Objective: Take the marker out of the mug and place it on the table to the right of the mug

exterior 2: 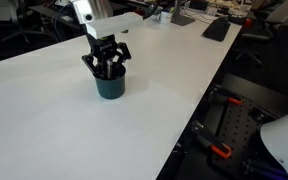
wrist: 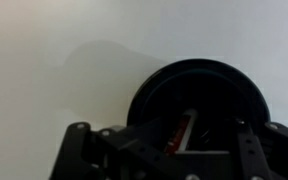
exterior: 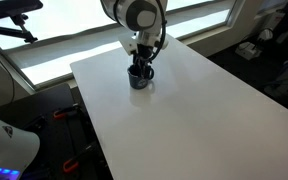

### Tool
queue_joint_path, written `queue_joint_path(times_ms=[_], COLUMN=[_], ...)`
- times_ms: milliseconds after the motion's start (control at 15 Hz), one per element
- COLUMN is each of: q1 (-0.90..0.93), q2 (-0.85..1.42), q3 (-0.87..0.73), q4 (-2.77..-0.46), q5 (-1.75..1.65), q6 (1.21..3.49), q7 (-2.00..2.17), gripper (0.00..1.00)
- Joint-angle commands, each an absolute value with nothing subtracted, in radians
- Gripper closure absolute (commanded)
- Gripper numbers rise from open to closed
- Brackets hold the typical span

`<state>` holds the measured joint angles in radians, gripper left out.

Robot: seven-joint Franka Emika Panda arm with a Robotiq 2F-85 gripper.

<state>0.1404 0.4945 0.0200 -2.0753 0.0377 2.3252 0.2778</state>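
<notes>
The dark navy mug stands on the white table. My gripper hangs straight over it, with its fingertips down at or just inside the mug's rim. In the wrist view the mug's round rim fills the lower right. The red marker leans inside it, between my spread fingers. The fingers are open and do not clasp the marker. The marker is hidden in the first exterior view.
The table's edges run near the mug on the window side and along the front. A keyboard and desk clutter lie at the far end. A white robot base part sits beside the table.
</notes>
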Motion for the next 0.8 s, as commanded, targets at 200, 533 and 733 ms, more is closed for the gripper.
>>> queue_joint_path(times_ms=[200, 533, 733], q1=[0.137, 0.143, 0.144], q2=[0.454, 0.432, 0.433], q3=[0.008, 0.006, 0.006], q4=[-2.103, -2.108, -2.106], q5=[0.009, -0.034, -0.051], q6=[2.315, 2.314, 2.315], q7=[0.253, 0.255, 0.259], gripper=[0.06, 0.00, 0.00])
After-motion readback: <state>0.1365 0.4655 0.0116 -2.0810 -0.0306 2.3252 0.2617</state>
